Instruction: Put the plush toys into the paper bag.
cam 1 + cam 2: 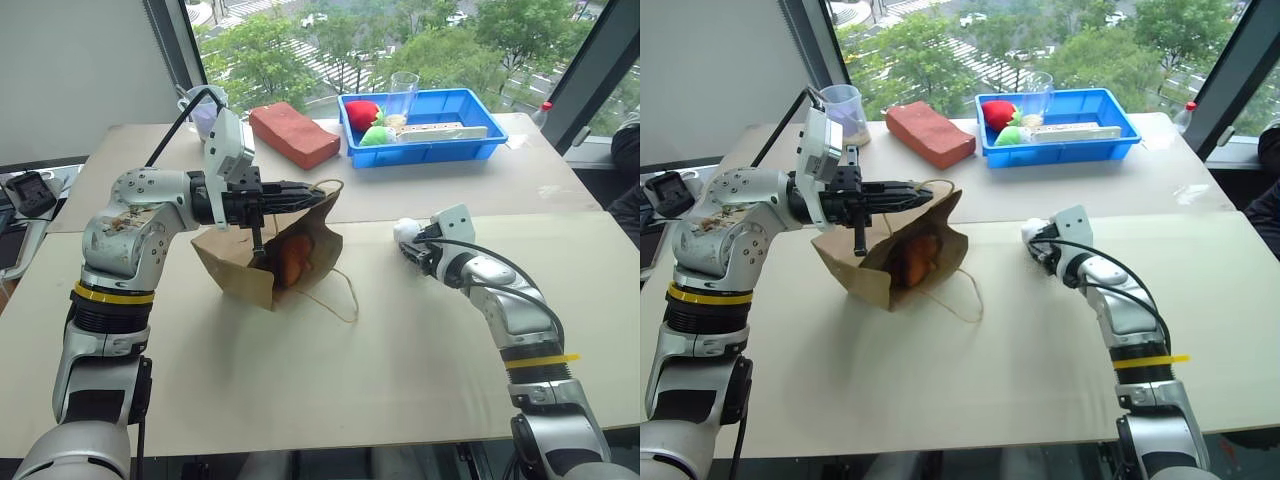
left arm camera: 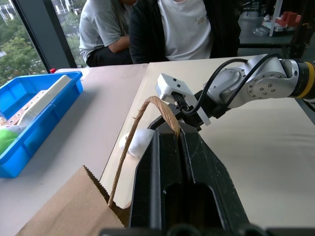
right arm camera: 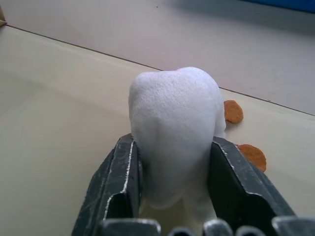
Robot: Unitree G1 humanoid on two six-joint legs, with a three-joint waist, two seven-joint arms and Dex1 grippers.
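Sitting on a pale worktop [image 1: 400, 330] by tall windows: brown paper bag [image 1: 235, 262], reddish-brown plush toy [image 1: 291, 260] inside. Left tool [image 1: 318, 188] pinching the bag's cord handle [image 2: 147, 110], holding it up. Right tool [image 3: 174, 164] squeezing the white plush toy [image 3: 172, 123], well apart from the bag.

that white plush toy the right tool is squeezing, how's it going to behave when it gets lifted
The white plush toy looks soft: it bulges between the right tool's fingers, so it will probably squash rather than slip. Its fuzzy fabric should grip well. It is likely light and should not break if dropped.
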